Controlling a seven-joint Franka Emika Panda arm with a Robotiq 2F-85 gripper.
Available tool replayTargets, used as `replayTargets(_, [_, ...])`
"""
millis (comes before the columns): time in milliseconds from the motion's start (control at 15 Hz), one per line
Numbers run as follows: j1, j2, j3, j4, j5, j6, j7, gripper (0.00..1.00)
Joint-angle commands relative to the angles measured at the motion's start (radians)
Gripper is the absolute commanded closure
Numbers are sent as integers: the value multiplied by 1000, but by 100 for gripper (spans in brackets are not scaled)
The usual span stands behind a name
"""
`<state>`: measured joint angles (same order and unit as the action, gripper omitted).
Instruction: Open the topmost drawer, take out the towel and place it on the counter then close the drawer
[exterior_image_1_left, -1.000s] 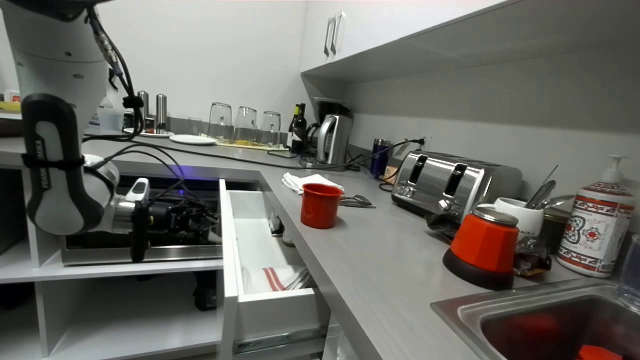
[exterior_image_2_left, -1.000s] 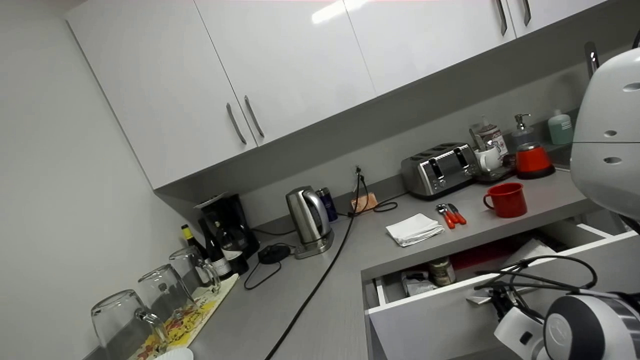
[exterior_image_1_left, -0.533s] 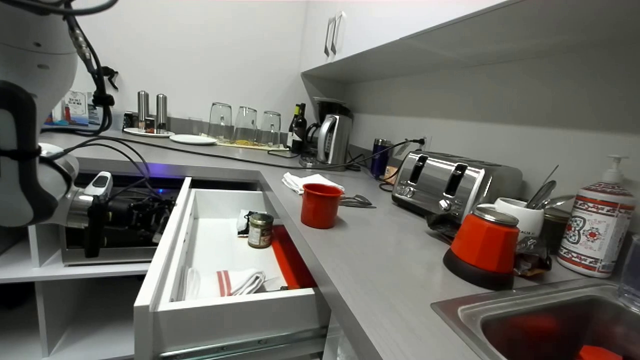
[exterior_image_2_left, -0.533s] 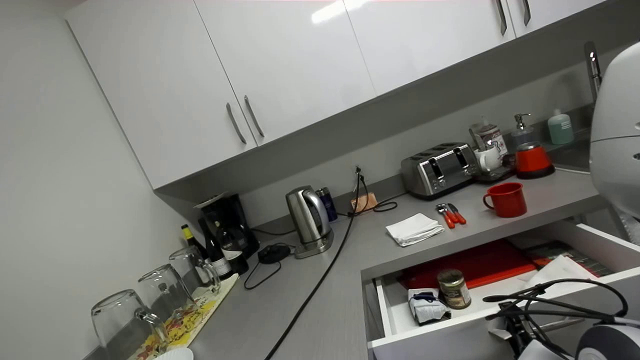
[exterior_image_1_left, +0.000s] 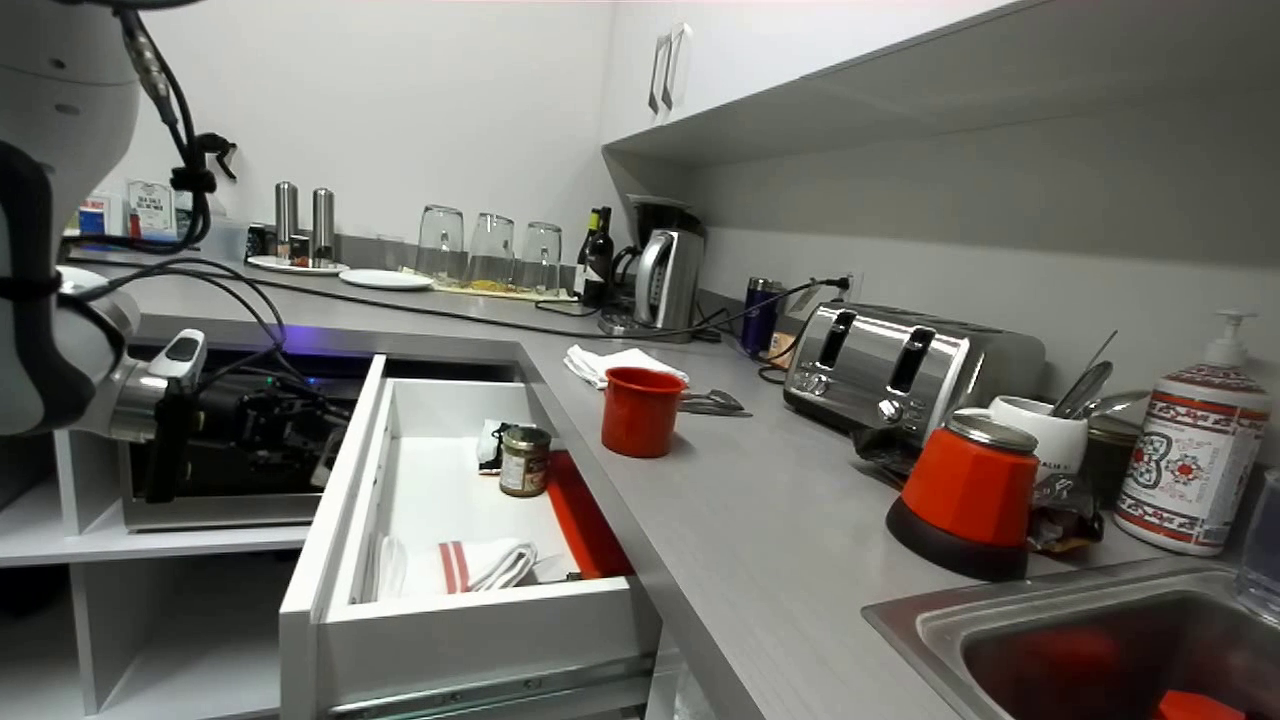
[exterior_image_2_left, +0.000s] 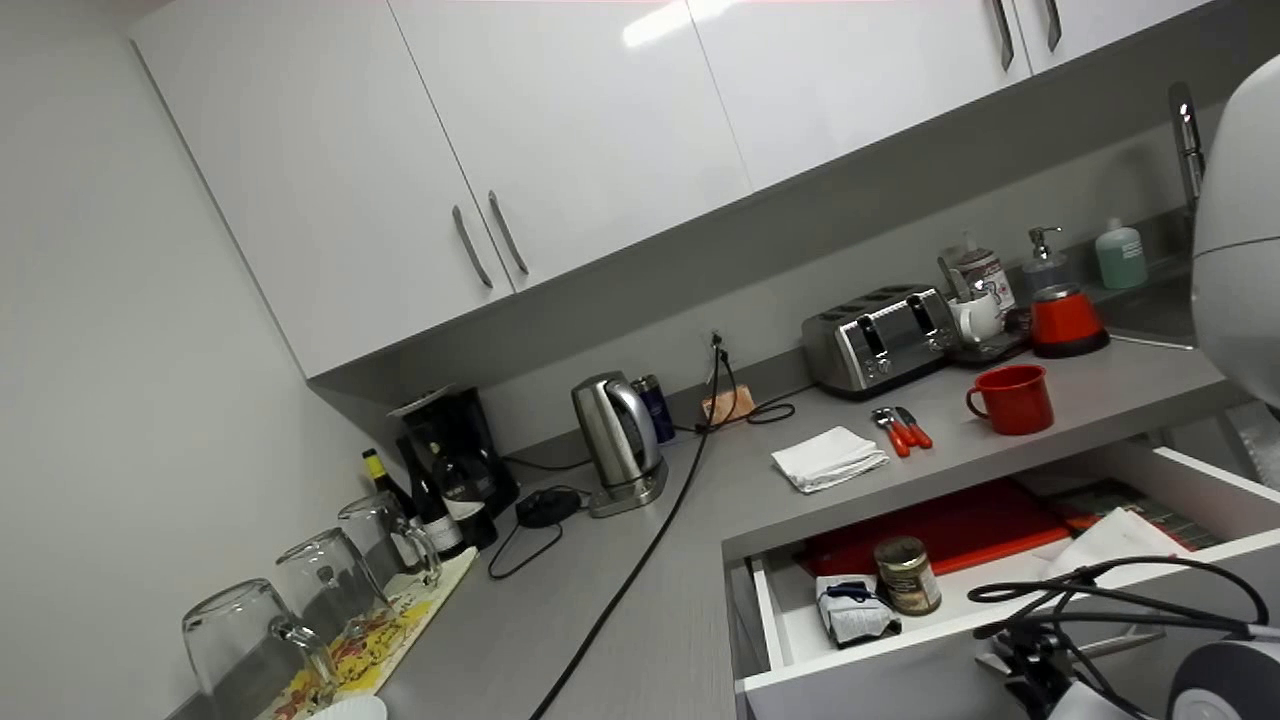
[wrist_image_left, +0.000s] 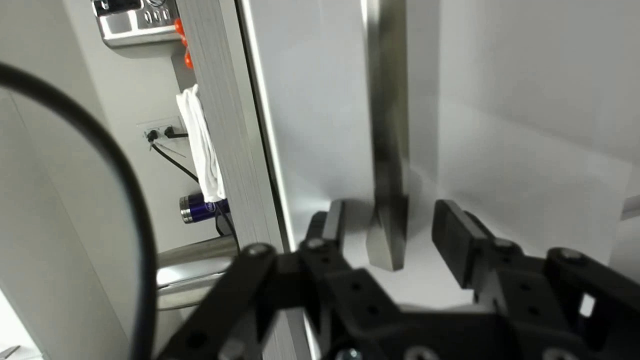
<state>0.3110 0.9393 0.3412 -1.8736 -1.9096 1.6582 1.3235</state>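
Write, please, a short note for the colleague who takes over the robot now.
Gripper: open, its jaws on either side of the handle, not clamped.
Drawer: topmost one, open.
Towel: red-striped, inside the drawer; the plain white cloth on the counter is another thing.
Done: drawer open.
Left: move off the handle, take out the towel, put it on the counter, close the drawer.

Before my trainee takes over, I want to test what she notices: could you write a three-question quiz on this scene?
1. True or false: the drawer stands open.
2. Fill in: the towel inside it has ____ stripes.
3. In the wrist view, what shows between the jaws of the gripper?

Key: 1, true; 2, red; 3, the drawer's handle.
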Motion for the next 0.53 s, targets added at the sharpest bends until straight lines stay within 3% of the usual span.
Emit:
replayTargets(0, [-10, -122, 15, -142, -17, 69, 29, 19])
replayTargets(200, [-35, -222, 35, -239, -21, 157, 33, 0])
replayTargets(467, [-102, -387, 57, -337, 0, 346, 46, 0])
